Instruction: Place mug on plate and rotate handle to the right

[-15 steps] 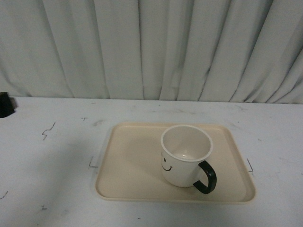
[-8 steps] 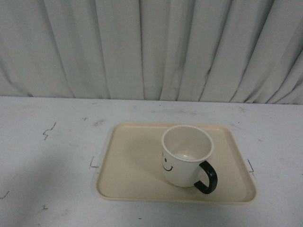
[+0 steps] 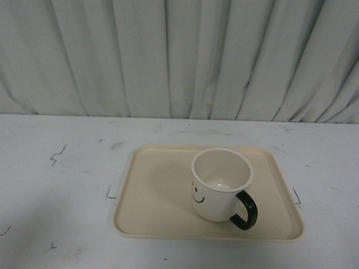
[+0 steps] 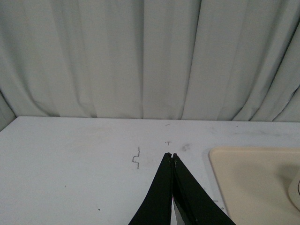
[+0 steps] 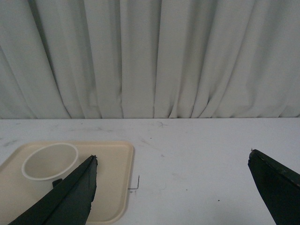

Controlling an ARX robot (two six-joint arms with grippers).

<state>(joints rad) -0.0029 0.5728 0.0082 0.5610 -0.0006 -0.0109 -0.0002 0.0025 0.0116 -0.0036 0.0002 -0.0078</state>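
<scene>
The cream-white mug [image 3: 220, 185] with a black smiley face stands upright on the beige plate [image 3: 157, 190], right of its middle. Its black handle [image 3: 245, 209] points to the front right. Neither arm shows in the front view. My left gripper [image 4: 171, 155] is shut and empty, above the white table to the left of the plate [image 4: 248, 183]. My right gripper [image 5: 172, 158] is open and empty, above the table to the right of the plate [image 5: 115, 187]; the mug [image 5: 49, 164] shows behind its left finger.
The white table [image 3: 61, 185] carries small black pen marks [image 3: 57, 155] and corner marks beside the plate [image 3: 110, 194]. A pleated white curtain [image 3: 179, 56] hangs along the table's far edge.
A dark object at the front view's left edge a second ago has left the view. The mug and plate have not moved.
</scene>
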